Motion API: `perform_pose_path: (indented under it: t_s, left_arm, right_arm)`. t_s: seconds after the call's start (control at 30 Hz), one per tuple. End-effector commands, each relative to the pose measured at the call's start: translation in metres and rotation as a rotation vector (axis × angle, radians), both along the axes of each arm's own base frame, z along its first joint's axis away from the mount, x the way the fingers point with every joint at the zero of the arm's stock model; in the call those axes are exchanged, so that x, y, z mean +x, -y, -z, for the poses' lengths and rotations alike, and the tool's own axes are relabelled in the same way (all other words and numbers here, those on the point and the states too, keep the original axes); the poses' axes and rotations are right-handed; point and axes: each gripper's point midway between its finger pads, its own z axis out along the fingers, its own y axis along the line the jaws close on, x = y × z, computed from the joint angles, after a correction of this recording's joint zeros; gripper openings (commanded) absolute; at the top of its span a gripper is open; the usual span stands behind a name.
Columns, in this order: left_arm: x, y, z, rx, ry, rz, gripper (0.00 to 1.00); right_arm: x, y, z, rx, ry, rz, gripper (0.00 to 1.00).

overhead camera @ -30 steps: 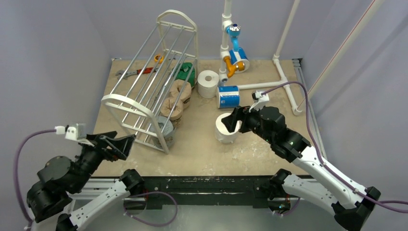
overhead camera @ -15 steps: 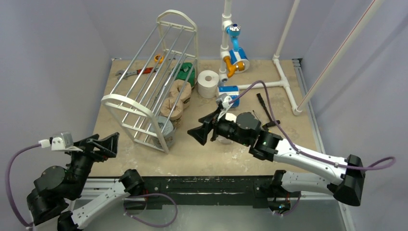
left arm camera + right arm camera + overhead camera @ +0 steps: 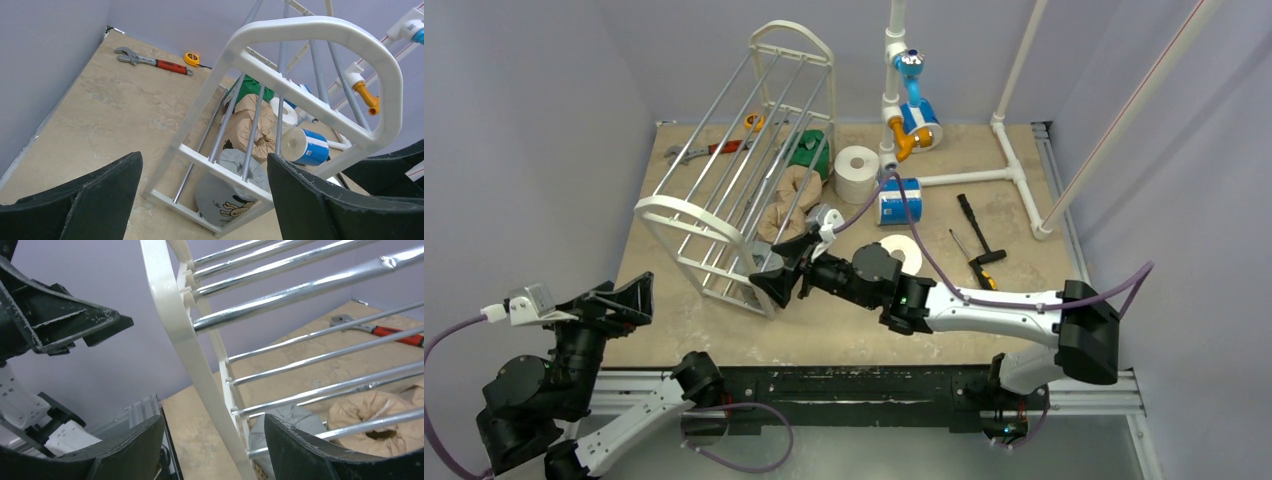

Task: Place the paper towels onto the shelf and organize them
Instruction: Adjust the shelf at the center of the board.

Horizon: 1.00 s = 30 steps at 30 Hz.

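Now the right gripper (image 3: 774,282) stands at the shelf (image 3: 686,214), away from the white roll (image 3: 910,250).
Within the last second the right arm swings from the centre of the table (image 3: 844,335) to the near arched end frame of the shelf. The white roll is left standing on end, core up, outside the shelf, and is judged not yet stowed. The right fingers are released and narrowing; the wrist view shows the frame bar between them, not clamped. The left gripper (image 3: 629,298) has drawn back toward the near-left corner, fingers spread wide, holding nothing. The shelf rests on the table left of centre. Its long axis, along the silver rods, runs from near-left to far-right. A grey roll (image 3: 230,185), tan rolls (image 3: 252,122) and a green roll (image 3: 252,90) lie in a row beneath the rods.
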Motion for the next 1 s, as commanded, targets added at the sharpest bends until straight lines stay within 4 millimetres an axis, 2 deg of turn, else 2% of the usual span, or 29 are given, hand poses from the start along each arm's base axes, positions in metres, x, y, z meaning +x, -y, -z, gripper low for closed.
perform_pose_path:
  t_s: [0.0,0.23,0.43,0.77,0.97]
  left_arm:
    - [-0.009,-0.015,-0.009,-0.046,0.054,-0.011,0.94]
    - [-0.012,-0.015,-0.012,-0.044,0.06,0.004,0.94]
    - [-0.013,-0.018,-0.013,-0.042,0.068,0.003,0.94]
    - [-0.01,-0.011,-0.01,-0.032,0.054,0.014,0.94]
    - [-0.005,0.0,-0.01,-0.022,0.045,0.04,0.94]
  right_arm:
    - [0.01,-0.017,-0.051,0.128,0.096,0.024,0.73]
    - [0.014,-0.047,-0.051,0.112,0.104,-0.007,0.69]
    - [0.021,-0.059,-0.04,0.06,0.089,0.006,0.58]
    - [0.021,-0.051,-0.034,0.013,0.095,0.017,0.23]
    - [0.014,-0.036,-0.035,-0.013,0.115,0.003,0.11]
